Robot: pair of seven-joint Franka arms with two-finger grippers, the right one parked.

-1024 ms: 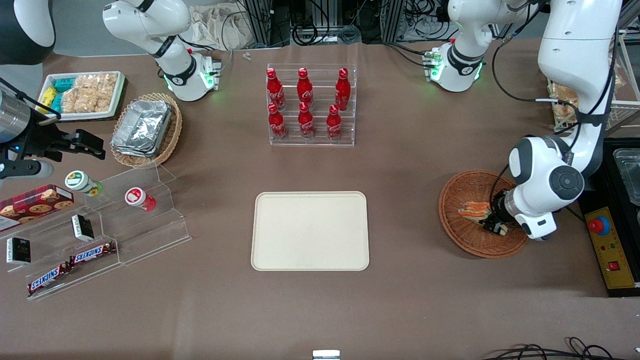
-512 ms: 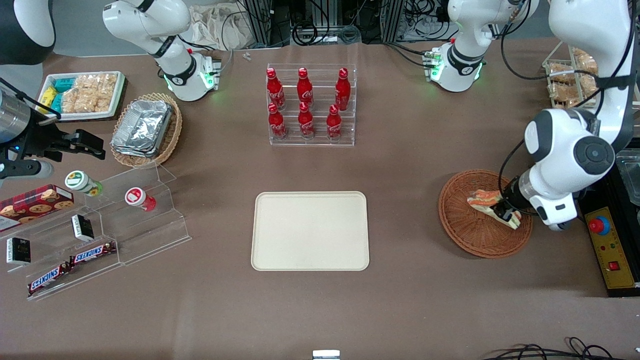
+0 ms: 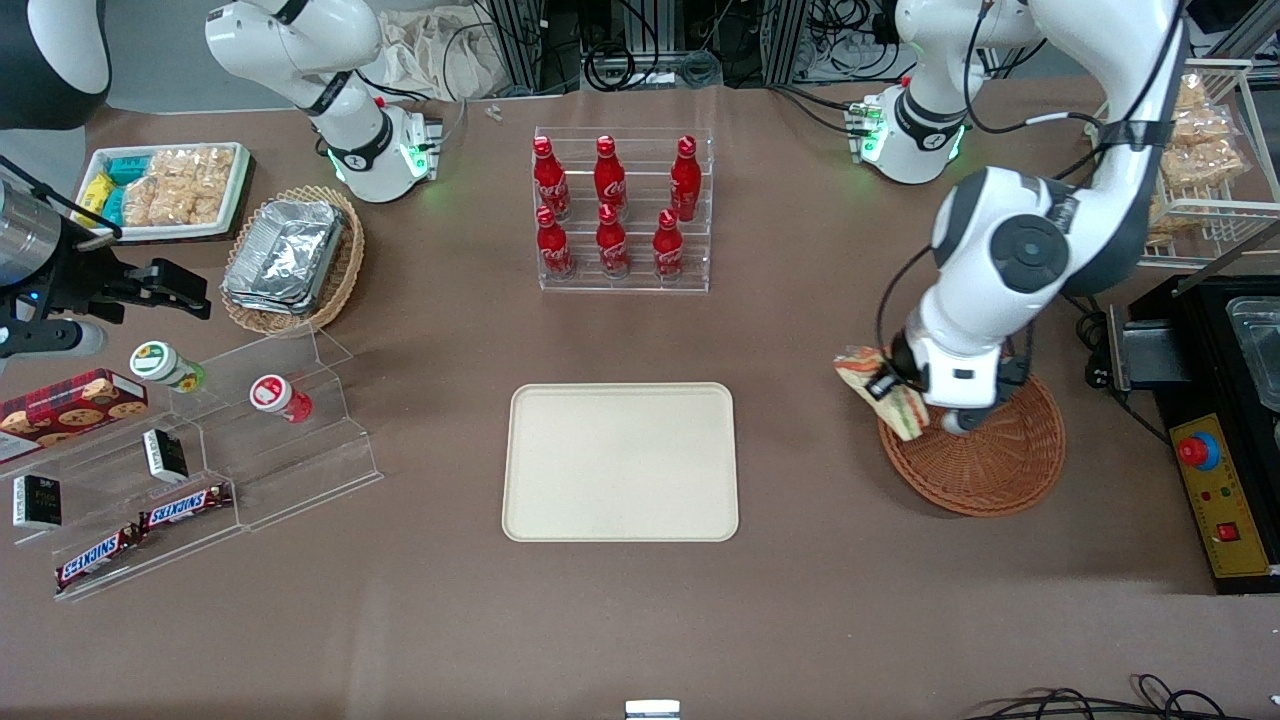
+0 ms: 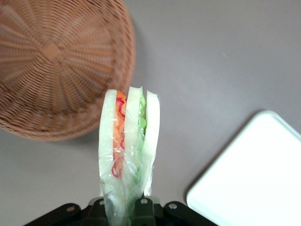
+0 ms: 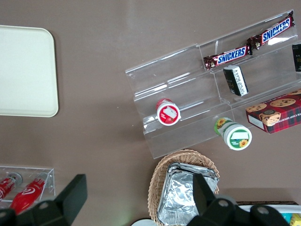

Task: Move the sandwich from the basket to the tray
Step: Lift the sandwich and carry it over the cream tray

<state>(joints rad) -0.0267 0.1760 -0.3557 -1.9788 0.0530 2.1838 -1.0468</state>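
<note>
Beneath my claw (image 3: 893, 392) spreads the brown desk (image 3: 800, 600), bare around the task's things but crowded at its margins: toward the parked arm's end stand a clear stepped display (image 3: 215, 470) with snack bars and small tubs, a tan wicker basket of foil containers (image 3: 290, 258) and a white tray of snack packets (image 3: 165, 190); a clear rack of red bottles (image 3: 620, 210) stands farther from the front camera than the tray (image 3: 620, 462). The room past the desk's edge shows cables, metal framing and a pale cloth.

Progress: the pick-up appears complete. My claw is clenched on the sandwich (image 3: 882, 390), which hangs clear of the basket (image 3: 985, 460), held over that basket's rim on the side nearest the tray. In the wrist view the sandwich (image 4: 128, 155) stands edge-on, its white slices, orange-red and green layers and clear wrap visible, with the basket (image 4: 56, 66) beside it and one corner of the tray (image 4: 254, 174) in sight.

Remaining, by my judgement: carry the sandwich across the open strip of desk, lower it onto the tray, which lies empty, and let go.
</note>
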